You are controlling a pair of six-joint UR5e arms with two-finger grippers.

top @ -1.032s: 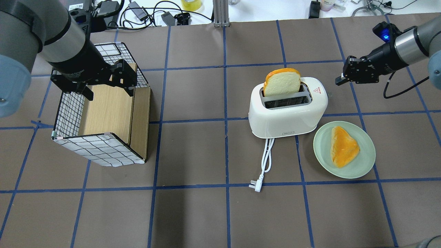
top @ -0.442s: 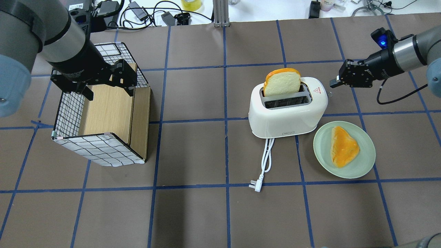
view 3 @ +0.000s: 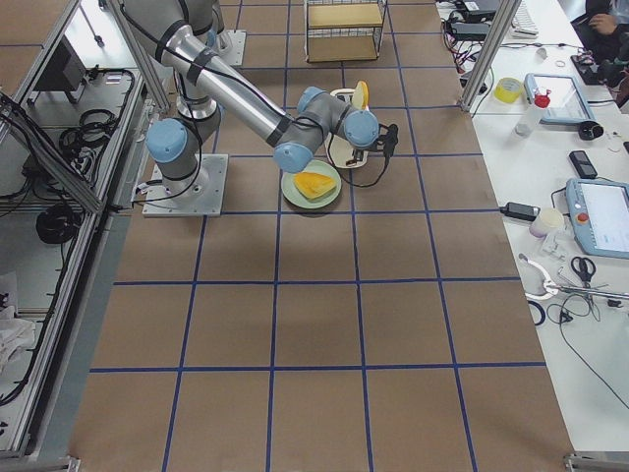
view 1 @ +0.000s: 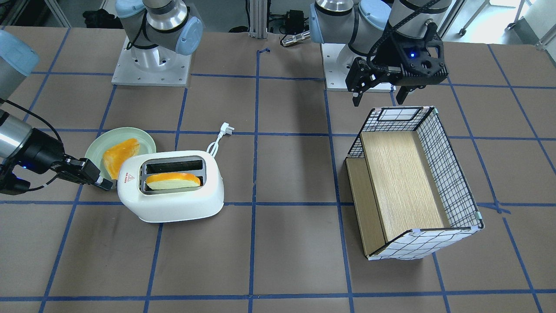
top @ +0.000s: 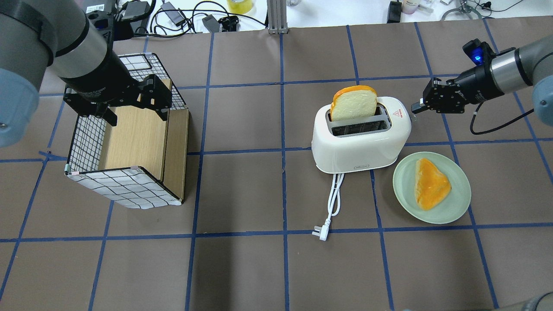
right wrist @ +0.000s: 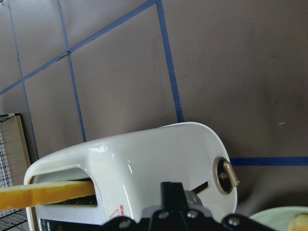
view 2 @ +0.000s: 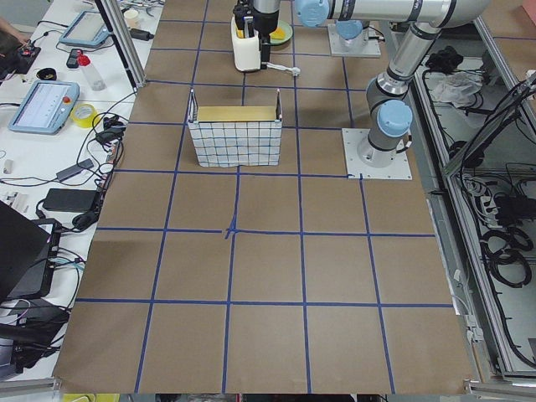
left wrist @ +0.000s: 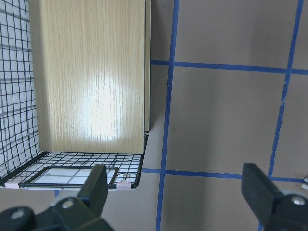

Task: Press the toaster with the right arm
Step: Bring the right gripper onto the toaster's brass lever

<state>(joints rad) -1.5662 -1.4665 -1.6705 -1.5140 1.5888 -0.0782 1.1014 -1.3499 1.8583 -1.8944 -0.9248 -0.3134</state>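
Note:
The white toaster [top: 360, 144] stands right of the table's centre with a toast slice [top: 354, 103] upright in its far slot. It also shows in the front-facing view [view 1: 173, 204]. My right gripper [top: 415, 106] is shut and empty, its tip just off the toaster's right end by the red triangle sticker [top: 395, 113]. In the right wrist view the shut fingers [right wrist: 172, 192] hang over that end, beside the lever slot [right wrist: 202, 186] and the silver knob [right wrist: 225, 175]. I cannot tell if they touch. My left gripper [top: 136, 113] is open above the basket.
A wire basket with a wooden floor [top: 125, 185] stands at the left. A green plate [top: 458, 203] with a bread piece [top: 430, 183] sits just right of the toaster's front. The white cord and plug [top: 322, 231] trail toward the near edge.
My right gripper has moved left toward the toaster's right end, still shut. The left arm, toaster and toast have not moved.

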